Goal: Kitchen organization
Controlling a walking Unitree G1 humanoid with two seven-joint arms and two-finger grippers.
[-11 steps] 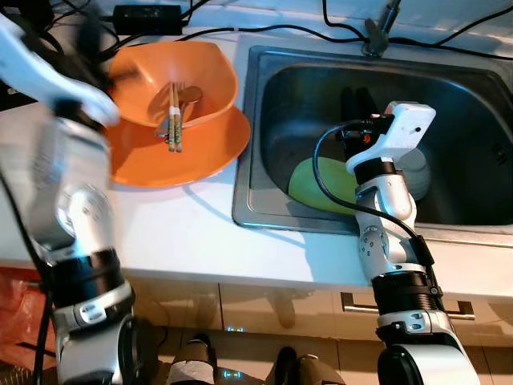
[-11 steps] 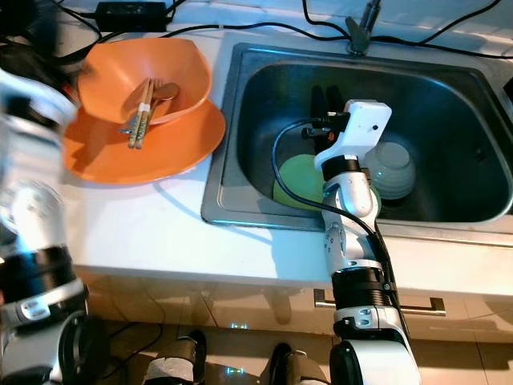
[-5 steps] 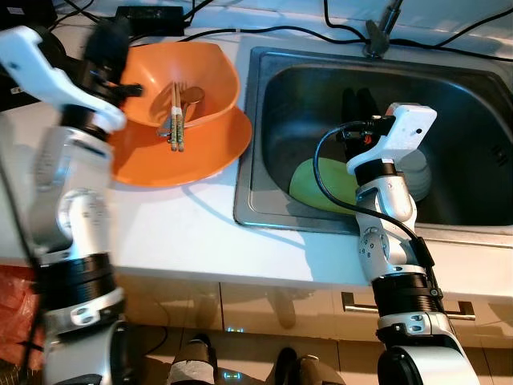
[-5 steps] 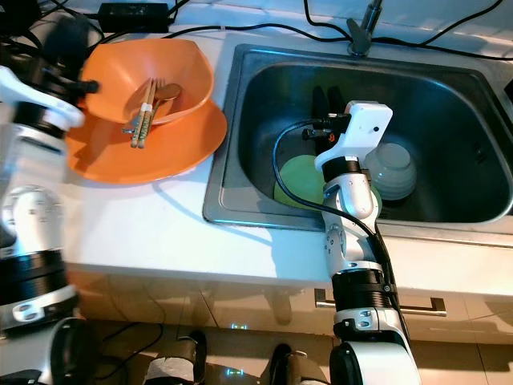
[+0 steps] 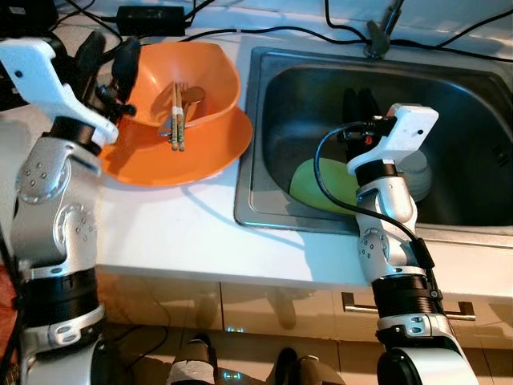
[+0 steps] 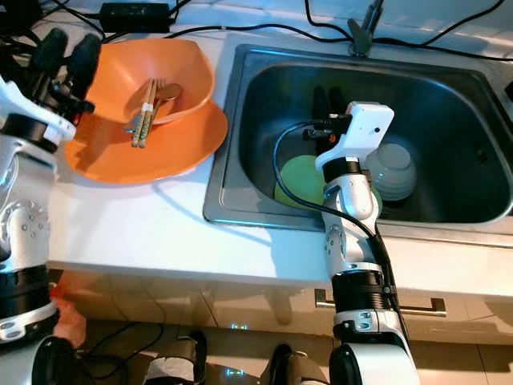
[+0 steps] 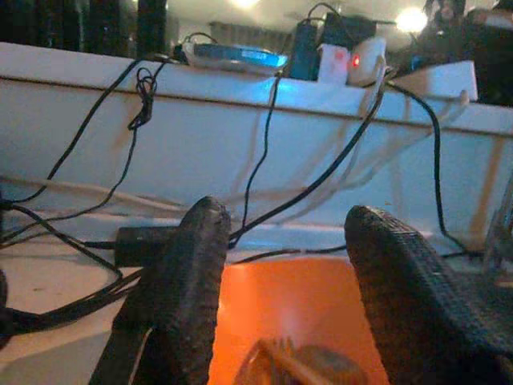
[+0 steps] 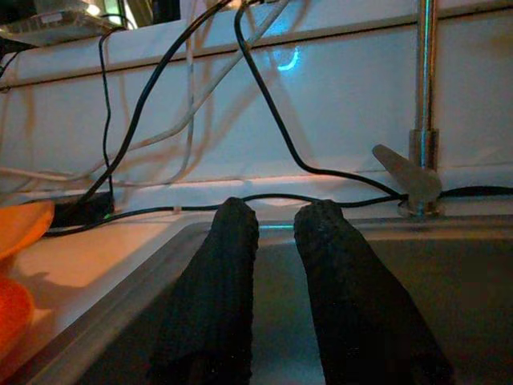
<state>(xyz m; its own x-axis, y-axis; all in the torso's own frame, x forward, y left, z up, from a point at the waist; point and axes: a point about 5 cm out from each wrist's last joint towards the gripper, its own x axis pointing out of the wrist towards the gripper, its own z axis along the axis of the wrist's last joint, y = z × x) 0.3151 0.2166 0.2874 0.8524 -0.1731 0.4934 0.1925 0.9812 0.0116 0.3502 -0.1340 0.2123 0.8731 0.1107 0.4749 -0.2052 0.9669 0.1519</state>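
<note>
Orange bowl (image 5: 180, 80) just beside left end effector (image 5: 108, 60), fingers spread

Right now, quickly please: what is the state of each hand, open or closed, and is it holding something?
Left hand: open, holding nothing, at the orange bowl's rim.
Right hand: nearly closed, holding nothing, above the sink.

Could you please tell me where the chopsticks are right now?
The chopsticks lie inside the orange bowl, which sits on the orange plate on the counter left of the sink, with the open left end effector at the bowl's left rim.
</note>
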